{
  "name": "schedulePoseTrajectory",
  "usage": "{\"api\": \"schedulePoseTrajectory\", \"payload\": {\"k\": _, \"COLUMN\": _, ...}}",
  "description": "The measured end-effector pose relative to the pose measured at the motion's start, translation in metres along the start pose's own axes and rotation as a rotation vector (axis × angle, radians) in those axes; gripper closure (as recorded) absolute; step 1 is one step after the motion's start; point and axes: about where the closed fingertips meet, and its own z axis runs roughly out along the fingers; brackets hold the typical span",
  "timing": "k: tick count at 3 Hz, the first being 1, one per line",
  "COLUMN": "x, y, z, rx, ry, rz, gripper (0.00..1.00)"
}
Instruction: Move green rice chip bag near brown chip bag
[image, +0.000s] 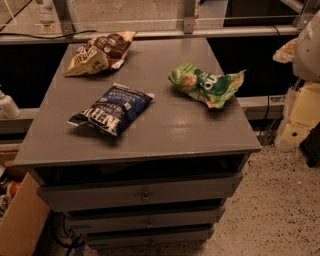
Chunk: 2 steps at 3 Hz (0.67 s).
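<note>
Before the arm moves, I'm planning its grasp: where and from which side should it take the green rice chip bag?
Grip the green rice chip bag across its puffed middle, coming down from above: it lies flat on the table, long axis left-right, so closing across its narrow width likely fits. The gripper, seemingly the pale shape at the right edge, hangs beside the table.
</note>
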Motion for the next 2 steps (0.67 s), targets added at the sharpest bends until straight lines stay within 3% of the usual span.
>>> {"api": "schedulePoseTrajectory", "payload": {"k": 1, "x": 0.0000, "y": 0.0000, "z": 0.0000, "rx": 0.000, "ry": 0.000, "rz": 0.000, "gripper": 0.00}}
{"api": "schedulePoseTrajectory", "payload": {"k": 2, "x": -0.0058, "y": -0.0082, "z": 0.0020, "rx": 0.039, "ry": -0.017, "rz": -0.030, "gripper": 0.00}}
